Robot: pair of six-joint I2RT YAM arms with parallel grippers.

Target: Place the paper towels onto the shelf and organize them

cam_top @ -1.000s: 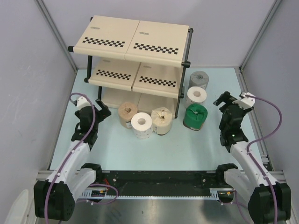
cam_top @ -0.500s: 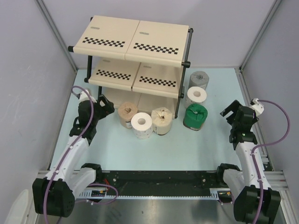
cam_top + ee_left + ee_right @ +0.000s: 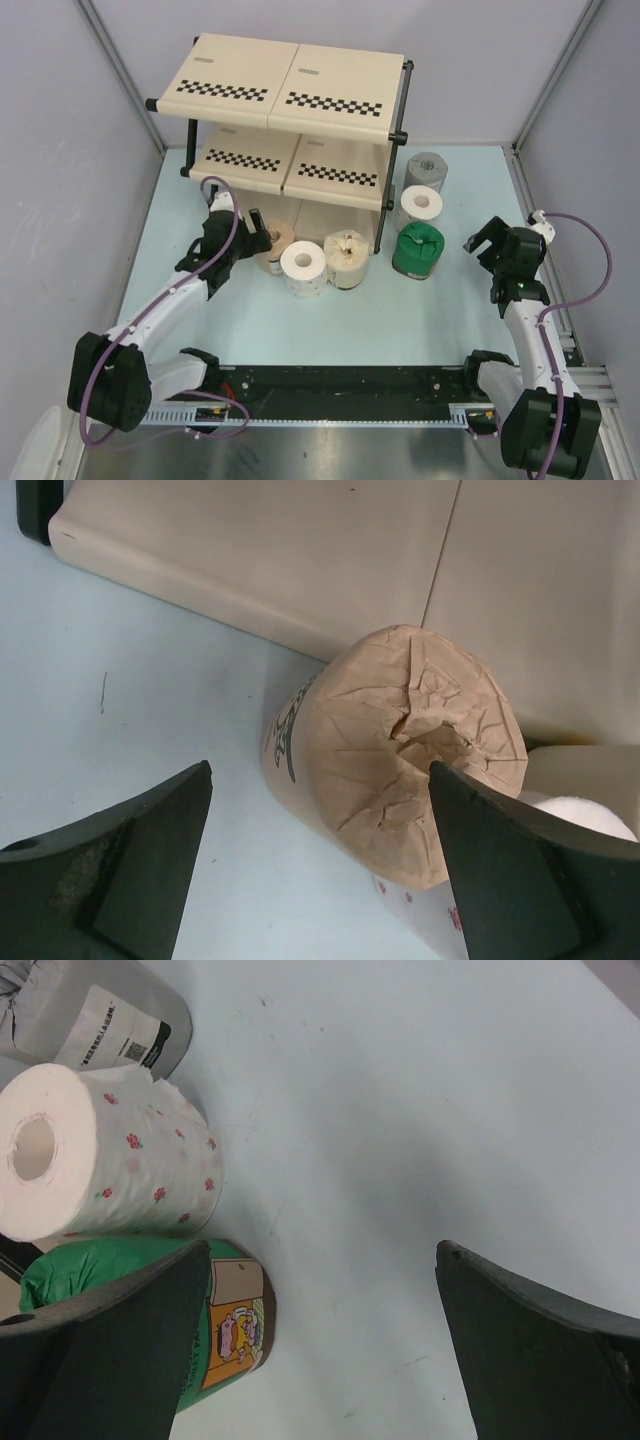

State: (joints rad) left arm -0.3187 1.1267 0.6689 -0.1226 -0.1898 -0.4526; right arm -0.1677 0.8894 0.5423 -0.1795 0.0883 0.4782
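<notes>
The three-tier plastic shelf (image 3: 290,90) is beige, with black-and-white chequered strips and black tube posts. One white paper roll (image 3: 100,1150) carries tiny red flowers (with green specks). The plastic-wrapped roll (image 3: 417,250) is green with an orange-yellow cartoon label. The crinkled paper-wrapped roll (image 3: 400,750) is tan with black lettering. The tabletop (image 3: 300,320) is pale blue.
</notes>
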